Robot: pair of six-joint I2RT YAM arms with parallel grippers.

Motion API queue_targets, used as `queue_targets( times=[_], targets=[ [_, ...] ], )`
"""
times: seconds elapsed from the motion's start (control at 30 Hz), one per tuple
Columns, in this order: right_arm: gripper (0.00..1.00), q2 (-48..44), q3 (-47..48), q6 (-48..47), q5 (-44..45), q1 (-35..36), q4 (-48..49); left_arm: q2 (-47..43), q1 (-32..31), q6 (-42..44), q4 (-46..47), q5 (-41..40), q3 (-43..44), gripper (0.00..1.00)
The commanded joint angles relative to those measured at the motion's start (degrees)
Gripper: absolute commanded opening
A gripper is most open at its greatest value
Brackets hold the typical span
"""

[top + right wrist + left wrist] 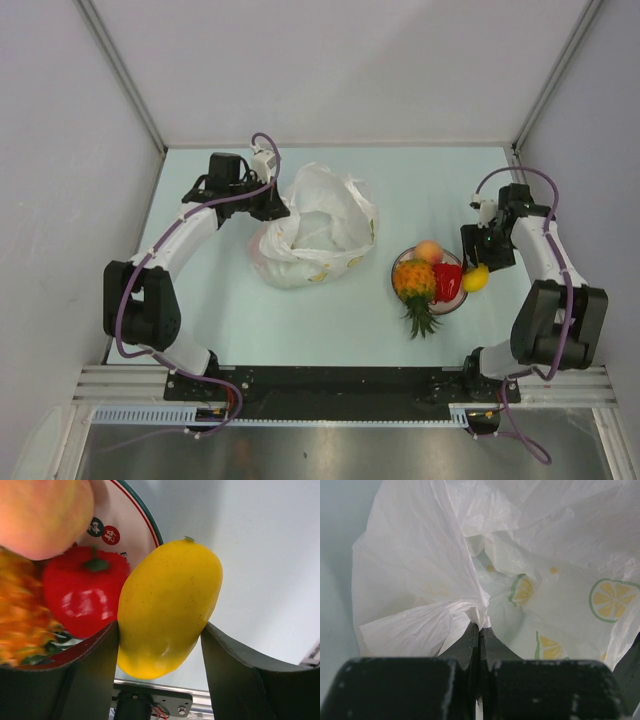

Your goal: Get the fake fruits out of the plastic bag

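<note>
L grip [479,626]: shut tight, pinching a fold of plastic bag [420,580] right at the tips.
Bag: bunched up ahead of L fingers; contents hidden.
R grip [160,628]: fingers pressed on both sides of yellow fruit [167,600], holding it.
Plate [137,515]: just left of R fingers, w/ peach [40,515], red fruit [82,597], pineapple [20,625] on it.

Round white plate [121,505], red-green rim, coloured marks, on pale green table [300,320].

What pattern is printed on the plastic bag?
The bag shows yellow citrus slices with green rims; clearest in left wrist view.
</note>
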Motion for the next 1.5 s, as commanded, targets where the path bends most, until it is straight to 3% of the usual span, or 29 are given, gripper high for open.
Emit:
queue_targets(
  times=[0.0,0.5,0.57,0.63,0.9,1.1,1.27,1.47],
  targets=[
    [0.25,5.8,-1.0,-4.6,-3.3,0.6,1.4,-2.3,-0.4,-0.4,0.7,0.8,1.3,0.0],
    [0.45,11.4,-1.0,-7.4,-11.1,0.0,1.8,-3.0,-0.9,1.1,0.0,-0.7,0.5,0.0],
    [0.52,11.6,-1.1,-7.8,-11.3,0.0,1.2,-2.8,-1.0,1.1,0.1,-0.7,0.9,0.0],
    [0.66,11.4,-1.0,-8.0,-10.8,-0.1,0.7,-2.7,-1.3,1.1,0.0,-0.6,1.1,0.0],
    [1.0,6.1,-1.1,-8.5,-8.2,-1.8,-1.7,-3.6,-1.4,0.9,0.7,0.1,0.1,0.0],
    [1.0,-0.2,-0.5,-10.6,-9.2,-2.9,-2.5,-4.3,-1.5,0.1,2.2,0.7,-0.9,0.0],
    [1.0,-10.0,1.4,-12.2,-18.5,-2.1,1.4,-4.5,-1.8,-0.5,2.7,1.1,-1.1,0.0],
    [1.0,-19.8,2.1,-9.7,-19.1,11.8,6.9,-5.1,-1.8,-0.9,2.2,1.1,0.1,0.0]
  ],
)
